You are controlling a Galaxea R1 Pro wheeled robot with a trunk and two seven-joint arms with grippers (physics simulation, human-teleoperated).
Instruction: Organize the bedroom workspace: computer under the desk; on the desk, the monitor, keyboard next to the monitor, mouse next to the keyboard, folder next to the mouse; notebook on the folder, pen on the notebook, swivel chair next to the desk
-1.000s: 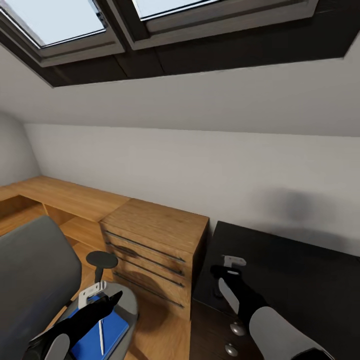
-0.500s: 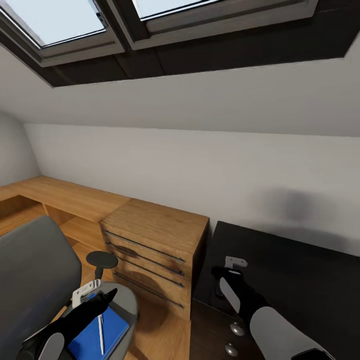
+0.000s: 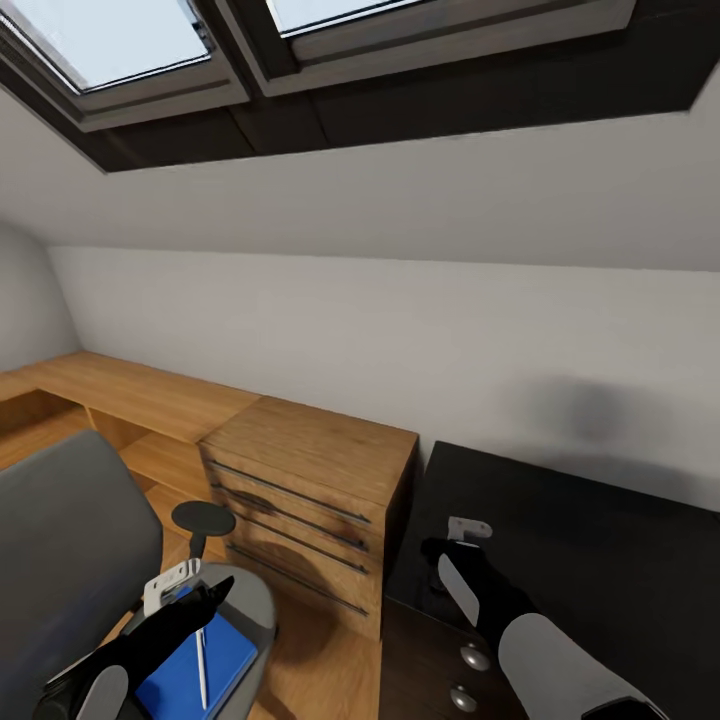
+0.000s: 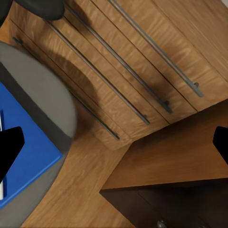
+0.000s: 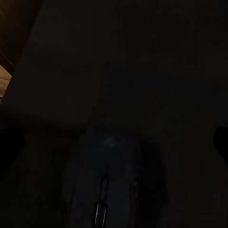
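The left tool (image 3: 195, 590) hangs open above the folder (image 3: 175, 675) on the swivel chair (image 3: 70, 545). Danger: the pen (image 3: 201, 668) rolls off if the folder tilts. The right tool (image 3: 452, 545), open, hovers over the mouse (image 5: 107, 183) on the surface (image 3: 600, 560).

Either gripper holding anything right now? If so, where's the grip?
Nothing held. The left gripper hangs open over the folder on the swivel chair; the right gripper is open above the mouse on the desk.
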